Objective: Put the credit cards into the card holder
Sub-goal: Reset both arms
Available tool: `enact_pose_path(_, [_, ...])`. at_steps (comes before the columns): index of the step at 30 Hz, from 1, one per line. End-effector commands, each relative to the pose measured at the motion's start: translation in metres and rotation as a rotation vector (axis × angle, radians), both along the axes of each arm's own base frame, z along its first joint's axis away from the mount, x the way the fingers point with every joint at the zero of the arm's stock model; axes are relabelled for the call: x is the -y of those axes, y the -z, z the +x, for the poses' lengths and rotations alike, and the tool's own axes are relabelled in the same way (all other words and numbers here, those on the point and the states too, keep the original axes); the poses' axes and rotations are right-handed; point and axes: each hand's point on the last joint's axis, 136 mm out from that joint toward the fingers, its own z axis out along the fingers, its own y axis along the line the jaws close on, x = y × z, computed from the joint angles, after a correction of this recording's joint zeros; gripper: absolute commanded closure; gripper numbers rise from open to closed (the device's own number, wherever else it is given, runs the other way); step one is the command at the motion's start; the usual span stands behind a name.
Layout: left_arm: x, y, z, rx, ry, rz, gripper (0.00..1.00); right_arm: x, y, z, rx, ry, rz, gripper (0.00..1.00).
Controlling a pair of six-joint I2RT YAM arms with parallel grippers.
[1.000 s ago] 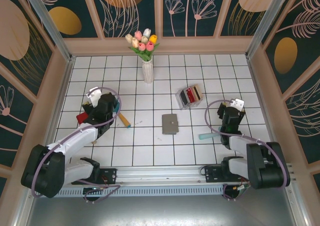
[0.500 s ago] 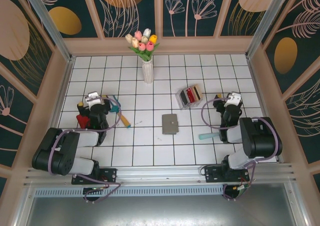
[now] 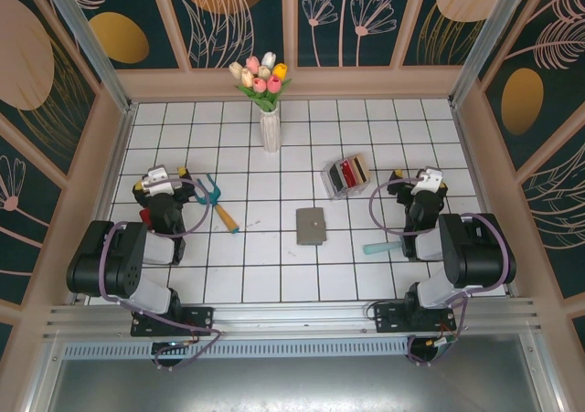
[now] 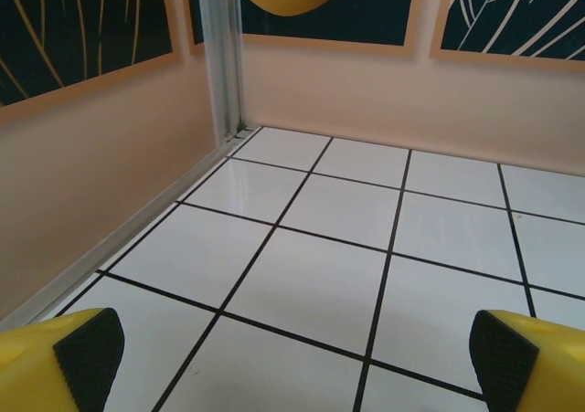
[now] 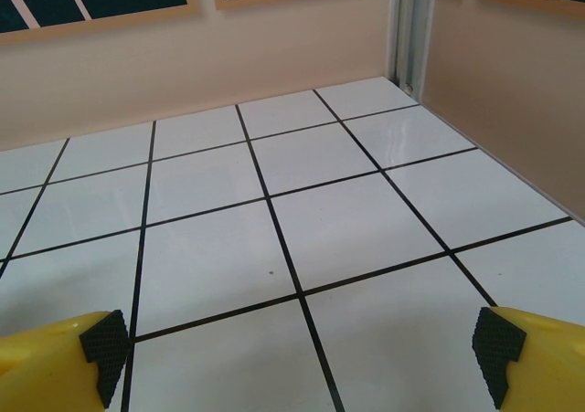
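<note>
Tiled counter: card holder flat, centre; credit cards in clear rack; left fingers, right fingers spread wide, empty

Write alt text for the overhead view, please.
A closed grey card holder lies mid-table on white tiles, with credit cards standing in a clear rack behind it, slightly right. The left tool and right tool flank it, both open and empty.

The top camera is looking steeply down from above and behind the arm bases, covering the whole tiled table. The wrist cameras are sitting low and close over those same tiles — left facing the far-left corner, right the far-right corner.
</note>
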Motion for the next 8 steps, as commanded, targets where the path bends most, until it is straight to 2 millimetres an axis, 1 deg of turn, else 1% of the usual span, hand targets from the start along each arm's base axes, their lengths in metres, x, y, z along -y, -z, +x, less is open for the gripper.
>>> enact_pose_path(1, [0.0027,-0.011,0.0017,0.053,0.026,-0.024,0.01,0.0007,-0.0135,0.0047,0.057,-0.003,0.016,0.01])
enact_pose_path(8, [0.003,-0.0108,0.0014,0.053,0.028,-0.023,0.01,0.0009,-0.0136,0.0049,0.057,-0.004,0.018,0.01])
